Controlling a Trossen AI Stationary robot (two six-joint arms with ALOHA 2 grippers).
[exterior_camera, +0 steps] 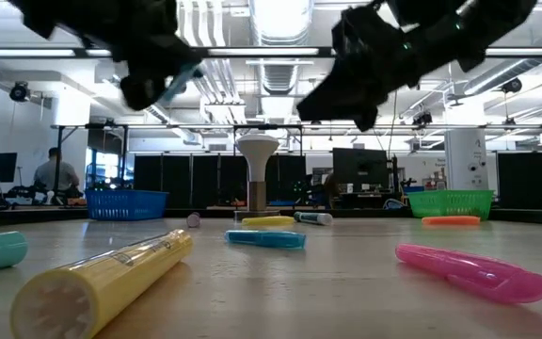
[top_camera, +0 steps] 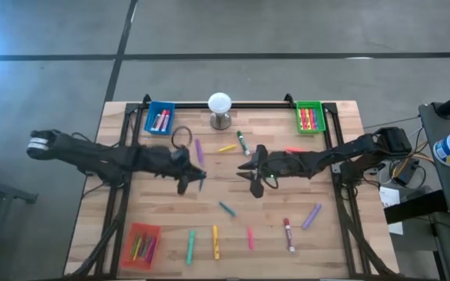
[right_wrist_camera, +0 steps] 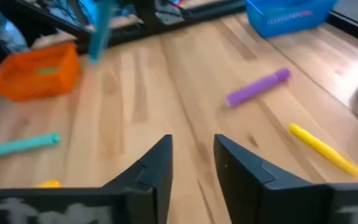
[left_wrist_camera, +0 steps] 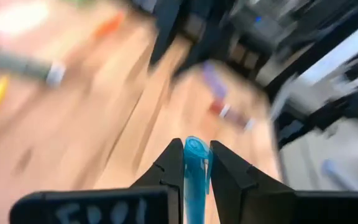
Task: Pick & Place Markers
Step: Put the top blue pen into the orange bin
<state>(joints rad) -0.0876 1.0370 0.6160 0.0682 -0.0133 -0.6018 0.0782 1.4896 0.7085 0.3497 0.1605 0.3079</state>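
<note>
Blue marker (left_wrist_camera: 194, 177) — slim, glossy — pinched in left gripper (left_wrist_camera: 196, 167); right gripper (right_wrist_camera: 192, 163) parted, empty.

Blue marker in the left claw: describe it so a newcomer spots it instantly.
Start at the white ball on its stand at the table's far edge, then go to the left claw near the table's middle. The blue marker is pinched between its fingers, lifted off the wood; the other loose markers lie flat.

bright ceiling strip lights (exterior_camera: 280, 52) glare in the low view; left wrist view heavily motion-blurred.
</note>
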